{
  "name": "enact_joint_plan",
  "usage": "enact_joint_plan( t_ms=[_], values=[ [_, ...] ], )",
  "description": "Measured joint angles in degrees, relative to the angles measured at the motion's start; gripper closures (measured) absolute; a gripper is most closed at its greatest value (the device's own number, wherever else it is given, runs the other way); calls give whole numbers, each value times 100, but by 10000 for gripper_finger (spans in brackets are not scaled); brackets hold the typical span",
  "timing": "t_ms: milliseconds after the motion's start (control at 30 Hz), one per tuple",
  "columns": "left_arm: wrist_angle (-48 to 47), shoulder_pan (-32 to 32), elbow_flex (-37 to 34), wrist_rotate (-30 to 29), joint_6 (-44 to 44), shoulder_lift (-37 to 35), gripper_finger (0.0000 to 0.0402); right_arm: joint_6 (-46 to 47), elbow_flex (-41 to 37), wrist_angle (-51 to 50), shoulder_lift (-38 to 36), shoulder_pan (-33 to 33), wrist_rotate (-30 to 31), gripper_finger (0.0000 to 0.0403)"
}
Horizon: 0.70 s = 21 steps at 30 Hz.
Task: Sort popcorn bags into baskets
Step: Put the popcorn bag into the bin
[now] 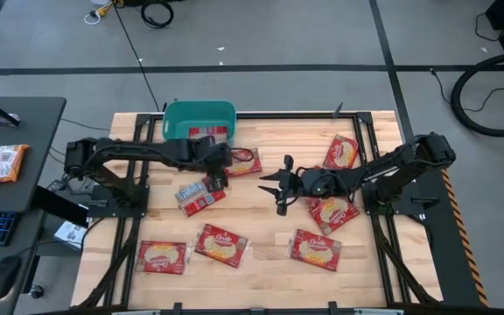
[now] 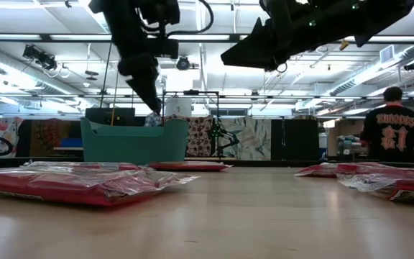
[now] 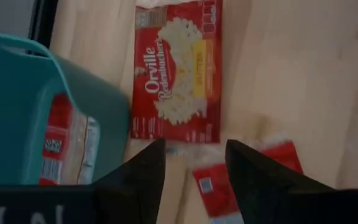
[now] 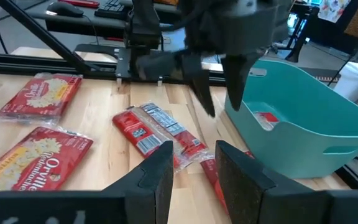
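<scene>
Basket (image 1: 198,118) sat at the table's (image 1: 261,262) far edge, left of centre, teal tub with at least one popcorn bag (image 3: 64,146) inside. Left pincer (image 1: 220,181) hung just beside the basket's front right corner, fingers (image 3: 143,177) spread and holding nothing, over a silver-backed bag (image 1: 201,196) lying face down; an Orville bag (image 3: 178,71) lay next to the basket wall. Right pincer (image 1: 276,187) hovered mid-table, pointing toward the left arm, fingers (image 4: 151,177) apart, empty. Remaining bags were flat on the wood: three along the near edge (image 1: 162,255) (image 1: 221,245) (image 1: 315,249), two by the right arm (image 1: 340,151) (image 1: 332,213). Person (image 2: 395,133) in a dark printed shirt stood in the room behind, back turned
</scene>
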Motion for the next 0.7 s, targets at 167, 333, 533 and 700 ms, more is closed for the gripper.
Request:
enact_joint_plan(
  t_ms=[167, 333, 533, 700],
  values=[
    [1061, -165, -626, -212, 71, 0, 230, -8, 0, 4, 0, -121, -154, 276],
    [1681, -487, -1112, -1236, 152, 2, 230, -8, 0, 11, 0, -159, -250, 276],
    [1995, -942, -1240, -1828, 31, 369, 230, -26, 0, 138, 0, -158, -254, 276],
    [2081, -1111, -1240, -1857, -47, 918, 230, -6, 0, 181, 0, -154, -339, 276]
  ],
)
